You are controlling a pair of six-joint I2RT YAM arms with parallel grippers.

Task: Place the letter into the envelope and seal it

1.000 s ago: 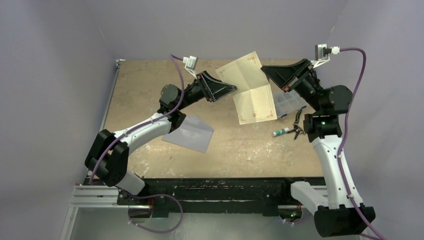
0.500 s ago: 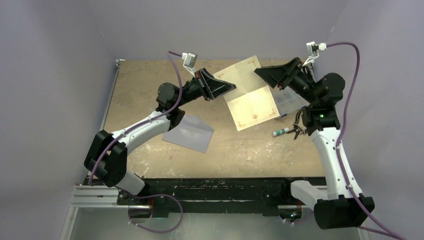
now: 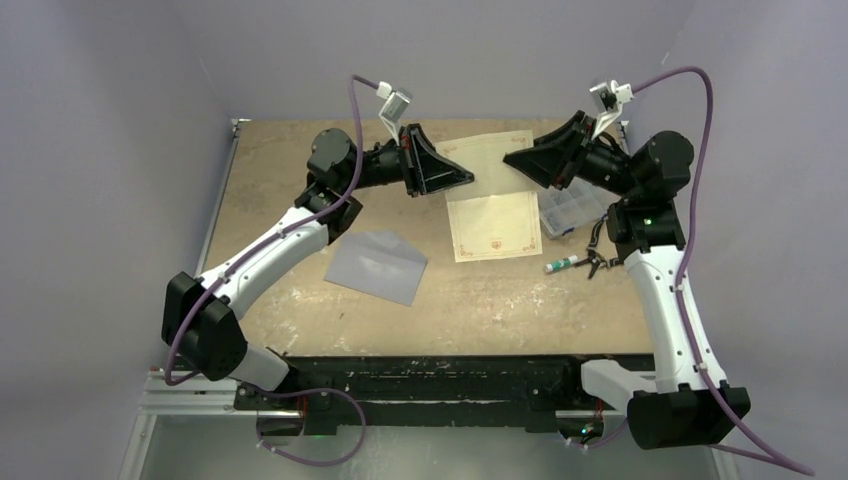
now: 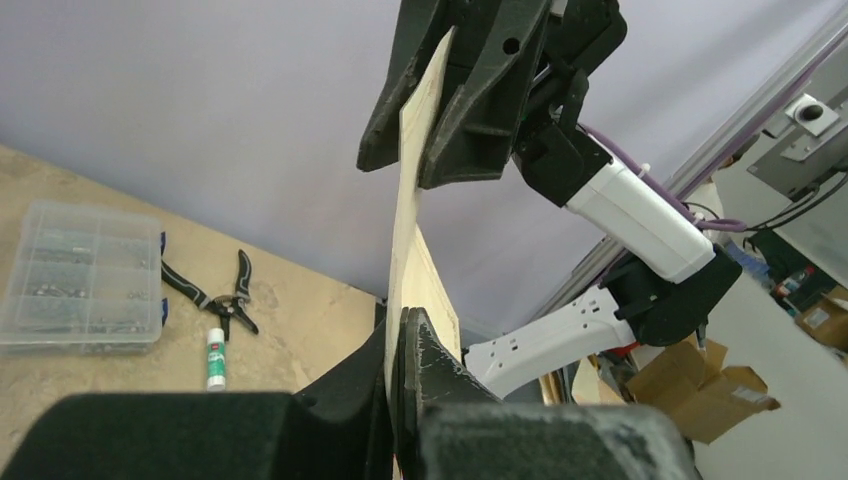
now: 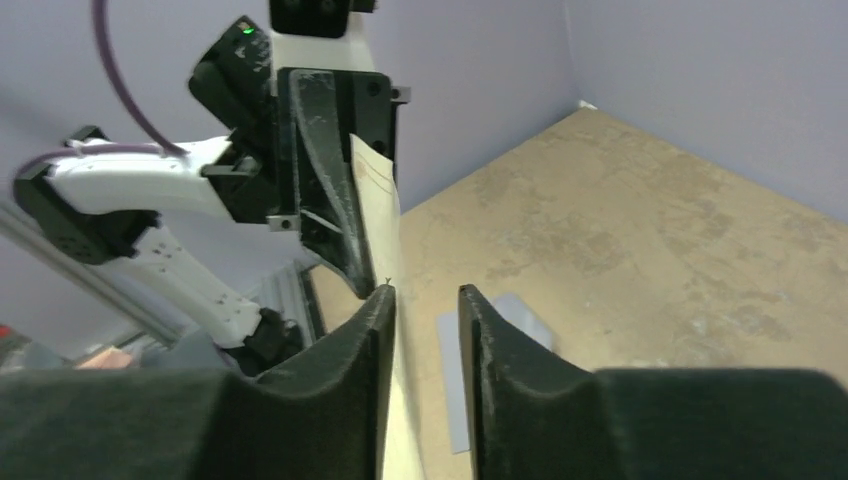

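1. Left gripper (image 3: 470,178): jaws fully closed, pinching one side edge of the letter (image 3: 492,210).
2. Right gripper (image 3: 507,160): jaws partly open, one on each side of the letter's opposite edge, with a gap showing between them; they have no grip on it.
3. The letter hangs unfolded in the air between the two grippers, above the far middle of the bench (image 3: 480,300).
4. The envelope (image 3: 378,265) lies flat on the bench, left of the letter and apart from it, beside the left arm.
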